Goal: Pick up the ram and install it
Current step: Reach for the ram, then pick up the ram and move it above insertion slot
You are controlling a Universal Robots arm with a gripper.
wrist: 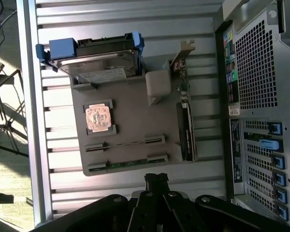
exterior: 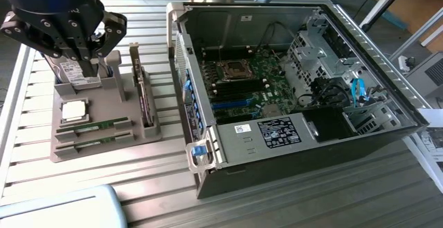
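Ram [exterior: 95,126] in tray [exterior: 104,106] (jaws closed)

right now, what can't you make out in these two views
Hard drive, exterior view: mostly hidden behind the gripper.
Ram sticks, wrist view: edge-on in the holder, chips not visible.
Computer case interior, wrist view: blocked by its back panel.
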